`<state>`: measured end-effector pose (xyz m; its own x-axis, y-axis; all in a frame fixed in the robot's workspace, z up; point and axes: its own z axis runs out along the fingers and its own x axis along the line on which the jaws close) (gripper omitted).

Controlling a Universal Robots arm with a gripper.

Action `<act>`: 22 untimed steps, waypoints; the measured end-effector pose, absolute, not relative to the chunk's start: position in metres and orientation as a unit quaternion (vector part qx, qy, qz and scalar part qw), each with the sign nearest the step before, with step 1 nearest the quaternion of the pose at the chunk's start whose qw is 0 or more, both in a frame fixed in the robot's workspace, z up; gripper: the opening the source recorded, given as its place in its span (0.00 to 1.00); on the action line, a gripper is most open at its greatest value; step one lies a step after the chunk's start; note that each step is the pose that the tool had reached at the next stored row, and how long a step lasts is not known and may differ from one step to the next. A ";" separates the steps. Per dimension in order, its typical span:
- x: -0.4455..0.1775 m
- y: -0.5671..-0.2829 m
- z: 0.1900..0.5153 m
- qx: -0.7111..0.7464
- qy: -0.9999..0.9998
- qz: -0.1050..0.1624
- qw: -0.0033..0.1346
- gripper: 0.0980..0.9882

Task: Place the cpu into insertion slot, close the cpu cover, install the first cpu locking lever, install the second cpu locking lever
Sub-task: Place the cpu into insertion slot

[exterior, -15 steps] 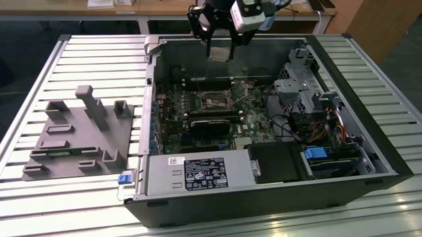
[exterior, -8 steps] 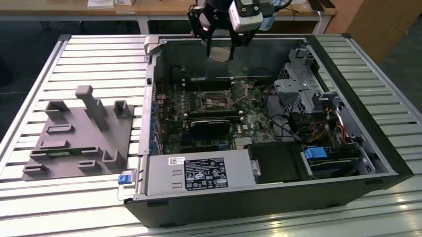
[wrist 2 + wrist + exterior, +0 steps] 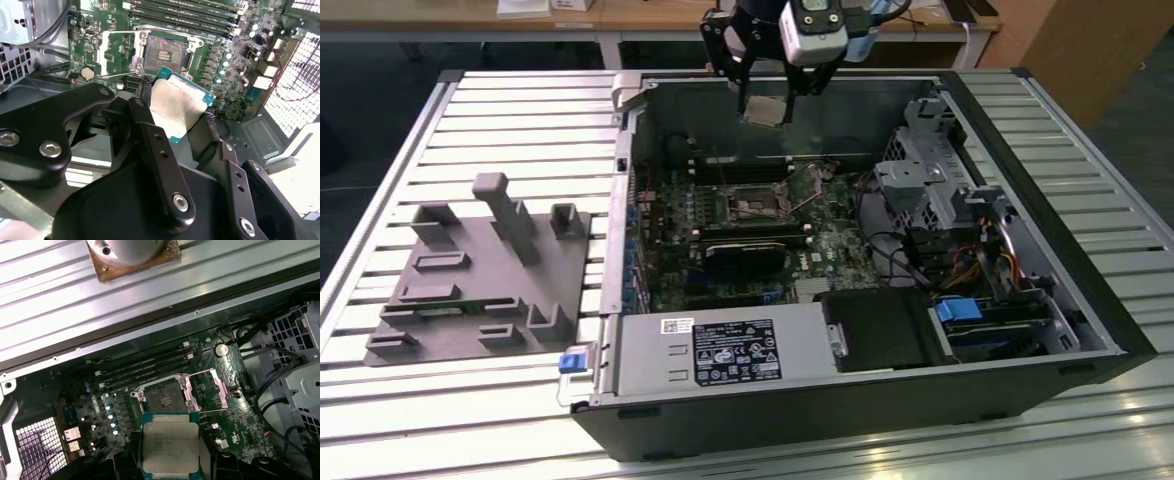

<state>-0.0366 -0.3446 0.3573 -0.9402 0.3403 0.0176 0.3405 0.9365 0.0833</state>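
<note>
In the exterior view an open computer case (image 3: pixel 854 400) lies on the slatted metal bench (image 3: pixel 520 110). A grey fixture (image 3: pixel 480 270) with several posts lies beside it, toward the bench edge at the exterior view's left. The pincer (image 3: pixel 767 98) hangs over the part of the case nearest to the far edge of the bench. It holds the cpu (image 3: pixel 765 112) between its fingers, high above the green motherboard (image 3: pixel 720 215). The insertion slot (image 3: pixel 750 205) sits lower, near the middle of the board and well apart from the cpu. In the second wrist view the black fingers (image 3: pixel 150 135) of the pincer are pressed on two opposite edges of the cpu (image 3: pixel 180 100), which shows its silver top and a green rim. Beyond it the insertion slot (image 3: pixel 165 52) has its dark centre uncovered, and the cpu cover (image 3: pixel 117 52) is folded open and lies flat just beside the slot. Long memory slots (image 3: pixel 190 15) run on the other side of the slot. In the first wrist view the cpu (image 3: pixel 170 442) is gripped between the fingers (image 3: pixel 127 465), with the insertion slot (image 3: pixel 161 397) a little way beyond it. The open cpu cover (image 3: pixel 207 390) touches the slot's side, and the memory slots (image 3: pixel 150 365) lie further on. A round metal base (image 3: pixel 130 250) stands on the bench behind the case wall.
</note>
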 end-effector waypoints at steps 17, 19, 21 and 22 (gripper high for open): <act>-0.037 -0.345 0.356 -0.224 -0.974 -0.042 -0.001 0.50; -0.037 -0.345 0.356 -0.230 -0.972 -0.042 -0.001 0.50; -0.037 -0.345 0.356 -0.236 -0.971 -0.042 -0.001 0.50; -0.037 -0.345 0.356 -0.239 -0.970 -0.042 -0.001 0.50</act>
<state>-0.0366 -0.3446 0.3560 -0.8856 0.4641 0.0173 0.4639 0.8821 0.0824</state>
